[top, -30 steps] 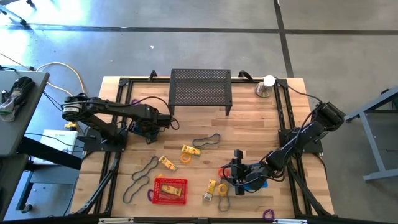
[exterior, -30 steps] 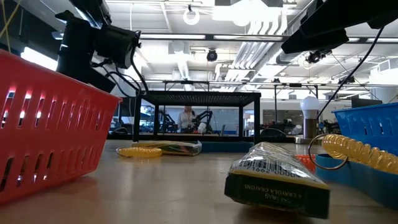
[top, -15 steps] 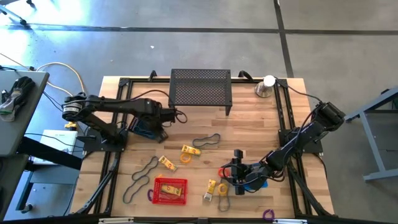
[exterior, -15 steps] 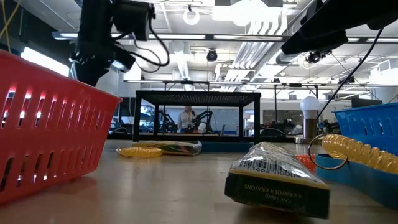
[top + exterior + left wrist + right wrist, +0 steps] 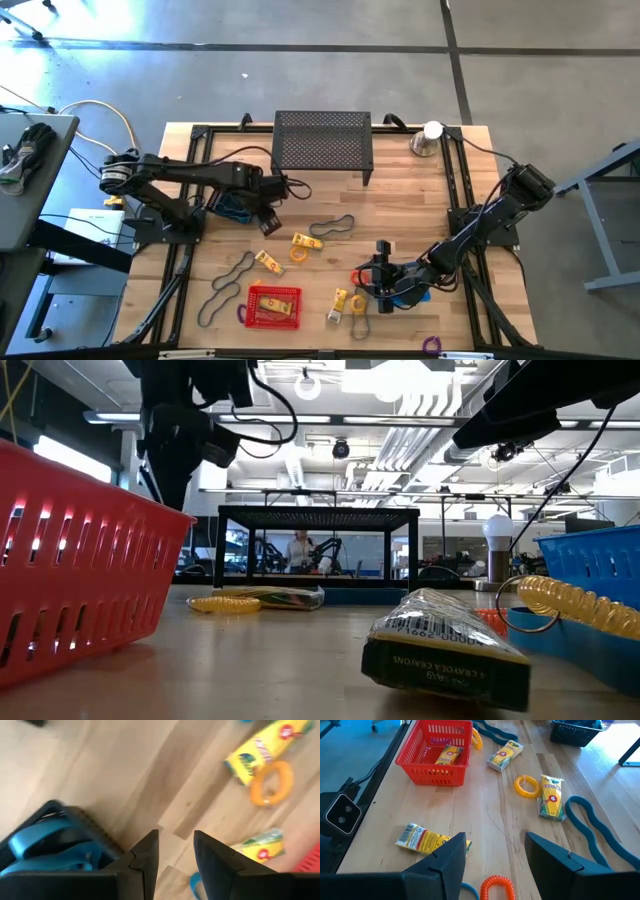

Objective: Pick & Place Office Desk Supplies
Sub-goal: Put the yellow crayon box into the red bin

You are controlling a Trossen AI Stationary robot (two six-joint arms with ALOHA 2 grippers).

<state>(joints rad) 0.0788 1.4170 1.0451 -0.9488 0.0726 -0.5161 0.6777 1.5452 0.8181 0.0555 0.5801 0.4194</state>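
The left end effector (image 5: 272,222) hangs over the bench (image 5: 400,215), its fingers parted and holding nothing; a yellow crayon pack (image 5: 262,749) with an orange ring (image 5: 271,782) touching it lies just ahead, and a second pack (image 5: 260,851) nearby. The right end effector (image 5: 381,250) waits open and empty near the front right, beside a further crayon pack (image 5: 426,840) and an orange coil (image 5: 498,885).

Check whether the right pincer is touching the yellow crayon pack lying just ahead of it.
Apart. The right wrist view shows the right pincer open and empty, bare wood between its fingers and the yellow crayon pack beyond its fingertip.
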